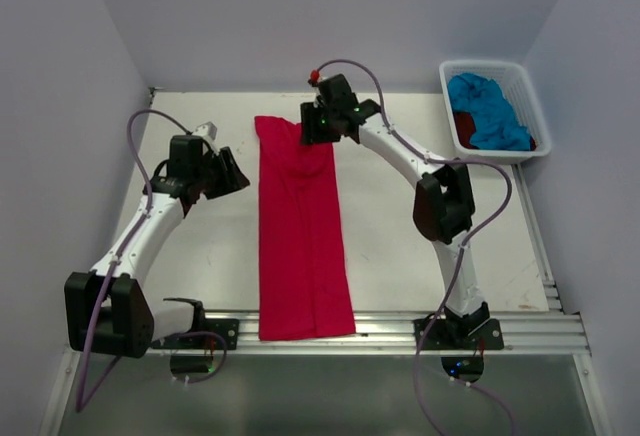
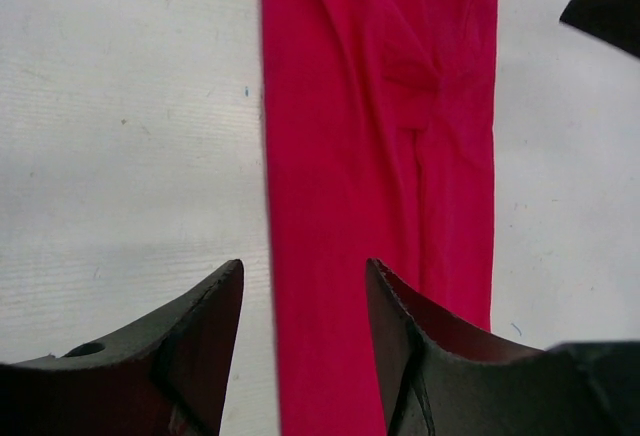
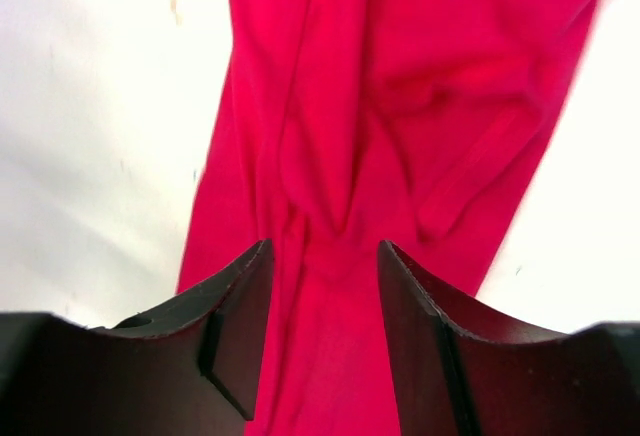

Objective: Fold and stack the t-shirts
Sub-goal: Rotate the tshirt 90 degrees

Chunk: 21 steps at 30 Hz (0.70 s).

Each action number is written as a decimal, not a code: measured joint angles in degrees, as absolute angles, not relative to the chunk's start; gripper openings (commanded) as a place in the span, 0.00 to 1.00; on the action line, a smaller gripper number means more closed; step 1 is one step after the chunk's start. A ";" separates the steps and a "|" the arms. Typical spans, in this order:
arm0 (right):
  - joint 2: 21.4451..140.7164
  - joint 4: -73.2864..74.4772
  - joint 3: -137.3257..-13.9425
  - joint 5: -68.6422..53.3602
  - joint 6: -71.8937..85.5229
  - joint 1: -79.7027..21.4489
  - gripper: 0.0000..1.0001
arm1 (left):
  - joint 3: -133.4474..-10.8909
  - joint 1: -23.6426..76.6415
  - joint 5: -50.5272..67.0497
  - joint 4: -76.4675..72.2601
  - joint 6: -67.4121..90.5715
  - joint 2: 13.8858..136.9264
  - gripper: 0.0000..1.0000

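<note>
Closest to the lens, the left claw [image 2: 303, 271] holds its two dark fingers about half apart, gripping nothing. Just right of it lies the bright red-pink t-shirt [image 1: 300, 246], folded into a long narrow strip running from the near rail [image 1: 400, 328] towards the table's far side. The right claw [image 3: 325, 248] hangs over the strip's far end, fingers parted, no cloth visibly pinched. Further right, a white basket [image 1: 528, 96] holds the turquoise t-shirt [image 1: 490, 111] and the dark red t-shirt [image 1: 463, 128].
</note>
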<state>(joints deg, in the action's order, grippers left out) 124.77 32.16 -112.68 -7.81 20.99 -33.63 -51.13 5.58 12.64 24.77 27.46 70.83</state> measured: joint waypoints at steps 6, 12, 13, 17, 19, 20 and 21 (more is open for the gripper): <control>135.66 35.20 -133.25 -3.46 22.13 -30.70 0.47 | -52.66 7.01 13.28 23.99 28.01 71.48 0.55; 143.57 36.45 -138.50 -4.58 24.21 -28.67 0.47 | -52.66 7.53 13.30 23.73 28.05 71.50 0.54; 144.46 36.47 -138.50 -5.19 24.64 -28.49 0.46 | -52.66 7.53 13.32 23.62 28.05 71.50 0.54; 145.53 36.01 -135.76 -6.61 25.50 -28.38 0.46 | -53.74 7.55 15.31 22.11 27.11 72.99 0.52; 143.83 34.94 -130.91 -6.74 25.28 -28.38 0.46 | -58.13 7.62 17.21 21.91 25.82 77.32 0.52; 142.30 35.03 -127.35 -6.70 25.04 -28.40 0.46 | -61.63 7.77 17.80 21.89 25.50 80.49 0.53; 140.51 35.09 -123.66 -6.50 24.69 -28.42 0.47 | -65.21 7.97 17.93 21.08 24.93 83.92 0.56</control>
<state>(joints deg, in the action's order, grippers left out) 140.51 35.09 -123.66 -6.50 24.69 -28.42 -65.21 7.97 17.93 21.08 24.93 83.92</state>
